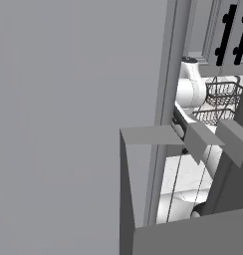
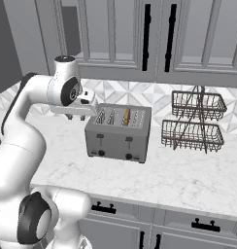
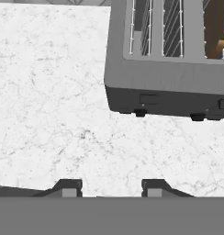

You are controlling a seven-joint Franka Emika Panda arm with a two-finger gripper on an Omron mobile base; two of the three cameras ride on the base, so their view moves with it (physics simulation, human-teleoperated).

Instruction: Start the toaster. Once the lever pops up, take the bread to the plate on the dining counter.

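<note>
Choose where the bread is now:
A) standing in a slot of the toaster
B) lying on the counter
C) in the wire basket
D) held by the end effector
A: the tan bread stands in a slot of the toaster, apart from the end effector.

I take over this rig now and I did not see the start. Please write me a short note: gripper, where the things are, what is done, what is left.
Gripper: jaws apart with nothing between them, above bare marble counter just left of the toaster.
Bread: stands in a toaster slot, its tan top edge visible.
Toaster: on the counter below the wall cabinets, wire basket rack to its right. Two levers on its front; whether one is pressed I cannot tell.
Done: the arm is at the toaster.
Left: press the lever if needed, wait for it to pop up, then carry the bread to the plate on the dining counter.
</note>
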